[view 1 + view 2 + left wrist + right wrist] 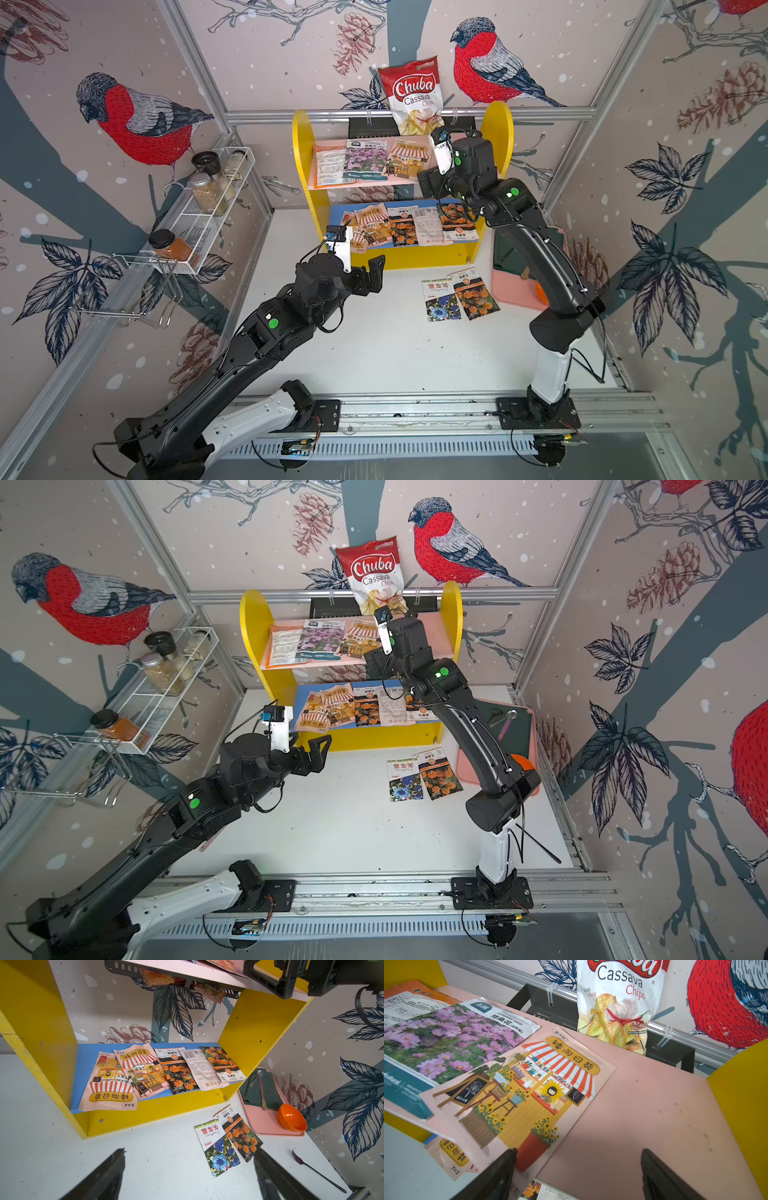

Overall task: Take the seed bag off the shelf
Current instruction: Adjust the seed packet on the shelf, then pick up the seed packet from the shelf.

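A white tabletop point(374, 353) fills the lower frame. At centre-left the left gripper point(368, 274) hovers, jaws spread. The right gripper point(578, 1152), also spread, faces the sunflower seed bag point(529, 1093) on the pink upper board of the shelf point(301, 166). The bag is probably light, limp and slick, so pinch its near edge.

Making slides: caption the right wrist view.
Open right claw poised at a sunflower seed bag on the pink upper board.

Awning-print seed bag point(529, 1093) lies flat on yellow shelf point(500, 124), upper pink board.
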`<state>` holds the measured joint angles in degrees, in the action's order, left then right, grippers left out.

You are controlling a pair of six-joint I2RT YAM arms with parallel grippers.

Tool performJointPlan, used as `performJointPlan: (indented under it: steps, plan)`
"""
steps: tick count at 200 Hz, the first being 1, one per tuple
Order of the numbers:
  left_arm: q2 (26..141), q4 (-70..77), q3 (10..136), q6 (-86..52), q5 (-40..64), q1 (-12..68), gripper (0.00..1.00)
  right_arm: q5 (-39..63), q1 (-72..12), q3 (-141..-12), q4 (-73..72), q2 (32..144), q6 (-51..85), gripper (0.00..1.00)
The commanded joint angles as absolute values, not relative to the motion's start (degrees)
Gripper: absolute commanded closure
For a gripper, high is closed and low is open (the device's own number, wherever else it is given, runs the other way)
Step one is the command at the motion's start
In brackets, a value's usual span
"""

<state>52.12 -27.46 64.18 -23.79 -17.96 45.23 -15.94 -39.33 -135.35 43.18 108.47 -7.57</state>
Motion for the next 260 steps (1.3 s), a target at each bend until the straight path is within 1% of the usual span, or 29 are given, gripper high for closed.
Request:
performJointPlan:
  steps: [1, 53, 85, 110, 126, 166, 177, 189, 207, 227, 244, 260]
  plan:
    - [51.9, -25.4, 64.0, -23.7, -17.5, 45.1, 0.04, -16.8, -39.4, -133.7, 43.5, 106.8, -8.5, 0.06]
    - [52.1, -25.0, 64.2, -23.7, -17.3, 45.1, 0.04, -16.3, -39.2, -134.0, 42.6, 105.4, -7.5, 0.06]
    - [52.8, -24.0, 66.2, -23.1, -18.2, 45.1, 0.04, -10.0, -38.4, -131.0, 39.4, 100.7, -2.8, 0.05]
    - [55.5, -23.3, 71.5, -23.6, -20.3, 45.1, 0.04, -2.4, -36.3, -126.2, 36.5, 96.0, 5.2, 0.05]
    - [57.5, -22.3, 74.7, -24.2, -21.6, 45.1, 0.04, 1.7, -35.4, -120.4, 33.0, 92.4, 10.9, 0.05]
    - [64.9, -23.6, 85.5, -22.1, -17.9, 45.1, 0.04, 11.0, -32.8, -104.7, 21.5, 84.4, 26.7, 0.08]
    - [66.6, -23.9, 88.0, -19.0, -15.9, 45.1, 0.04, 13.2, -32.2, -101.6, 18.7, 83.2, 31.4, 0.1]
    - [67.9, -24.0, 90.0, -16.6, -16.2, 45.1, 0.04, 15.9, -31.4, -98.1, 14.9, 82.0, 36.1, 0.13]
    - [68.9, -22.7, 91.2, -15.0, -12.9, 43.3, 0.04, 19.0, -30.3, -94.8, 10.6, 81.4, 41.4, 0.22]
    - [70.3, -22.6, 93.2, -16.0, -7.6, 39.9, 0.09, 22.1, -29.3, -92.1, 6.1, 81.6, 47.2, 0.27]
    - [72.1, -24.0, 95.2, -16.2, -5.2, 37.6, 0.1, 24.3, -29.0, -91.2, 3.1, 82.5, 51.0, 0.32]
    - [73.4, -24.1, 95.9, -15.9, -1.8, 35.7, 0.15, 24.8, -29.1, -91.3, 1.5, 83.5, 53.5, 0.35]
